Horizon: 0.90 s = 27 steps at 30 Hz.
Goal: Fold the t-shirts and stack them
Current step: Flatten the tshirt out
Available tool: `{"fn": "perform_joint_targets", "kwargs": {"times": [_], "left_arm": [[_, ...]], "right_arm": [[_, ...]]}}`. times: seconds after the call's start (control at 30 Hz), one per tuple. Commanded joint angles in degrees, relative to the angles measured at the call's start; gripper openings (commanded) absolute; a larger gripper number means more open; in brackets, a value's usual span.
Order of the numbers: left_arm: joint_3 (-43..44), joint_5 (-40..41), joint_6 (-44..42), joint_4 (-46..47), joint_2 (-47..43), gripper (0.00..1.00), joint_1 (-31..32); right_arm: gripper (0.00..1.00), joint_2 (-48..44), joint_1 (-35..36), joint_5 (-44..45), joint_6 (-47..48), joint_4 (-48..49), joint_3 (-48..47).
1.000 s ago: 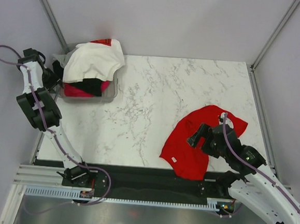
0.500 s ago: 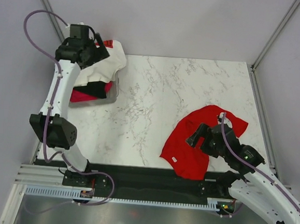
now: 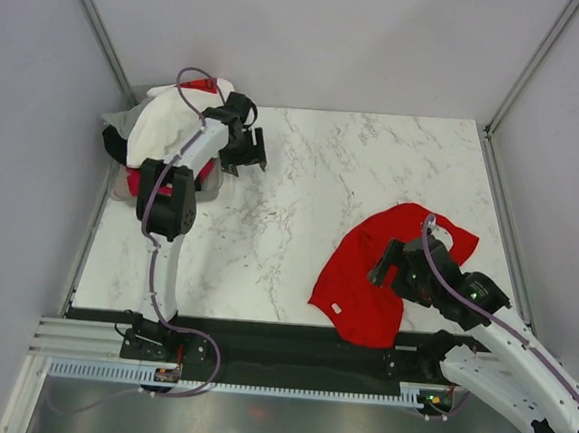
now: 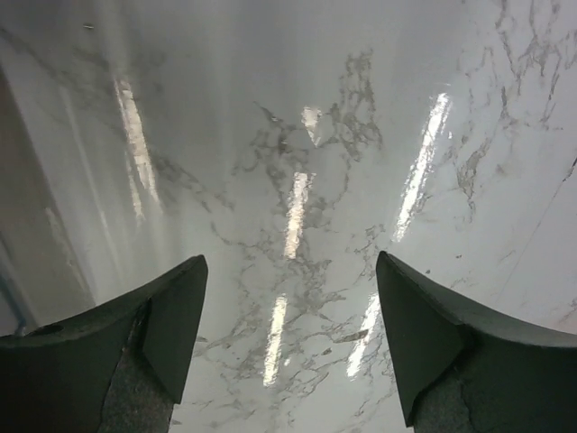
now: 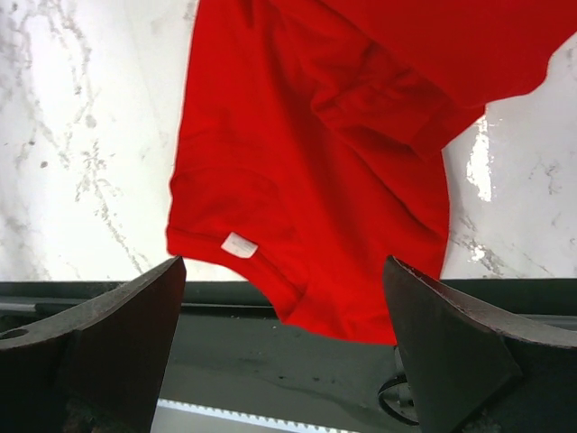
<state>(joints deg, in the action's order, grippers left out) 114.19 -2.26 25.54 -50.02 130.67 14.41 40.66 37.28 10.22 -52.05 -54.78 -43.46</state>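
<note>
Left end effector [image 3: 246, 151]: fingers spread wide, nothing held. Its wrist camera shows only bare marble table [image 4: 297, 135] between and beyond the two fingers [image 4: 171, 334]. Directly to its left, just beside the arm's forearm, is the shirt pile. A white shirt [image 3: 176, 122] with a red mark [image 3: 202, 84] lies crumpled on top. A black shirt [image 3: 115, 143] pokes out on the pile's far-left side and a pink shirt [image 3: 135, 179] shows underneath. The tray [image 3: 117, 191] under the pile is mostly hidden. Right end effector [image 3: 391, 268]: fingers also wide apart and not gripping anything, hovering over the red shirt [image 3: 350, 281]. That shirt lies crumpled and unfolded on the table, spreading out under and ahead of the fingers in the right wrist view. A sleeve is bunched toward the right finger and a small white label [image 5: 239, 244] sits near the left finger. The hem nearest the arm base hangs over the table's near edge.
</note>
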Motion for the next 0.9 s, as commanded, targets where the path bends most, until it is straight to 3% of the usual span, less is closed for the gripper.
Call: {"fn": "perform_joint_targets", "kwargs": {"times": [0.0,0.13,0.4,0.63,0.73,0.77,0.83,0.87], "left_arm": [[-3.9,3.8,-2.9,-1.1,-5.5,0.83,-7.8],[-9.1,5.9,-2.9,-1.0,-9.6,0.82,-14.0],[-21.0,4.7,-3.4,0.1,-26.5,0.84,-7.1],[-36.2,2.5,-2.9,1.7,-47.6,0.84,-6.2],[-41.1,-0.7,-2.9,1.8,-56.5,0.84,-5.8],[-42.3,-1.1,-2.9,1.7,-59.0,0.84,-5.7],[-45.5,-2.6,-2.3,1.2,-63.1,0.83,-5.3],[-46.4,-3.1,-1.9,0.2,-67.2,0.82,-5.0]], "right_arm": [[0.98,0.8,0.3,3.9,-0.2,-1.3,0.9],[0.98,6.0,0.3,4.4,-0.3,2.2,3.8],[0.98,23.8,0.9,1.0,0.9,22.0,9.6],[0.98,37.7,7.5,-5.2,-3.5,34.1,3.1],[0.98,48.3,8.7,-16.2,-5.3,45.5,-3.5],[0.98,51.3,8.7,-18.8,-3.3,46.6,-11.9],[0.98,58.5,9.7,-17.7,0.1,38.3,-24.3],[0.98,59.7,10.3,-14.7,3.2,28.3,-36.2]]}}
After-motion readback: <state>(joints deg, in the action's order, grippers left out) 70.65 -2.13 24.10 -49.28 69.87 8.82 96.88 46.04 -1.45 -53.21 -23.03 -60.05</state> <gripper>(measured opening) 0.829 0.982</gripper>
